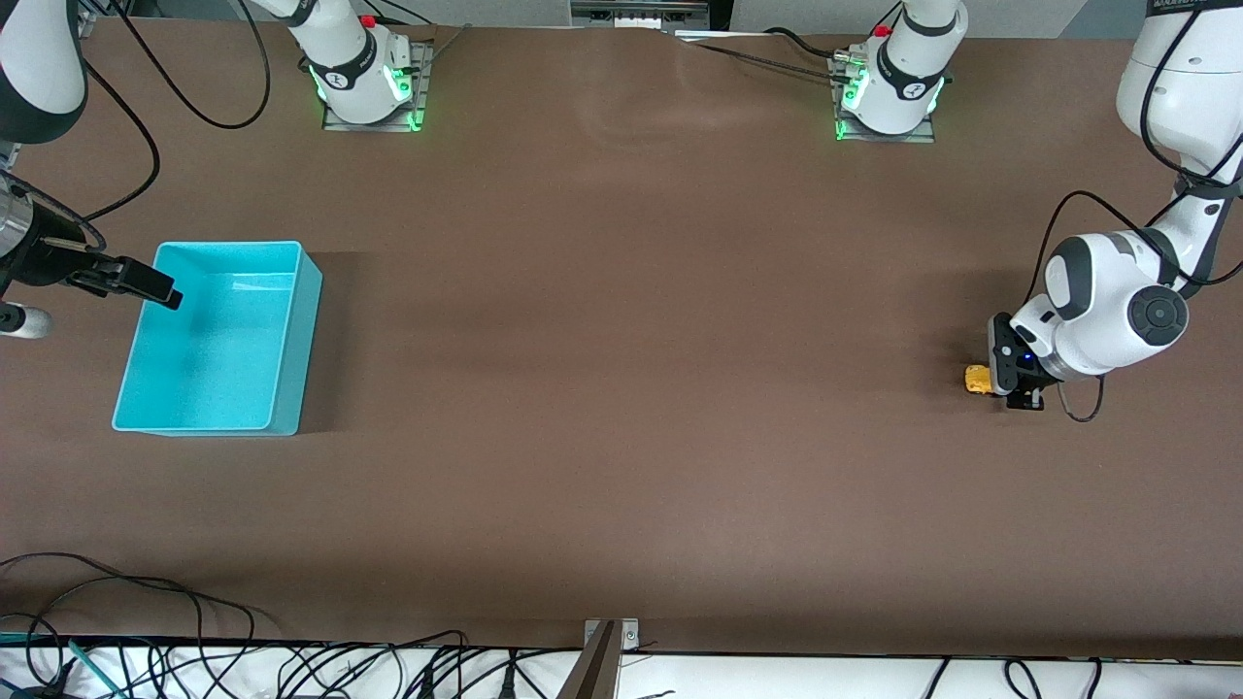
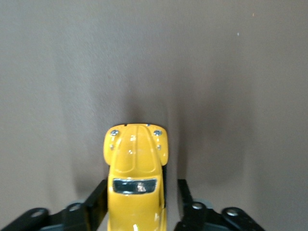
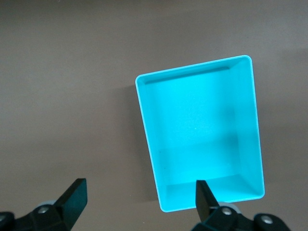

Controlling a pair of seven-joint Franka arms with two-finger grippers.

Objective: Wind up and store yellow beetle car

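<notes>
The yellow beetle car (image 1: pixel 976 380) stands on its wheels on the brown table at the left arm's end. My left gripper (image 1: pixel 1005 385) is low at the table around the car's rear. In the left wrist view the yellow beetle car (image 2: pixel 136 168) sits between the black fingers (image 2: pixel 98 198) of the left gripper (image 2: pixel 142 199), with a clear gap on one side; the jaws are open. My right gripper (image 1: pixel 146 282) hangs open and empty over the rim of the turquoise bin (image 1: pixel 307 330). The right wrist view shows the right gripper (image 3: pixel 140 195) above the bin's (image 3: pixel 140 103) corner.
The turquoise bin has nothing in it and stands at the right arm's end of the table. Both arm bases (image 1: pixel 364 73) sit along the table's edge farthest from the front camera. Loose cables (image 1: pixel 194 660) lie along the edge nearest that camera.
</notes>
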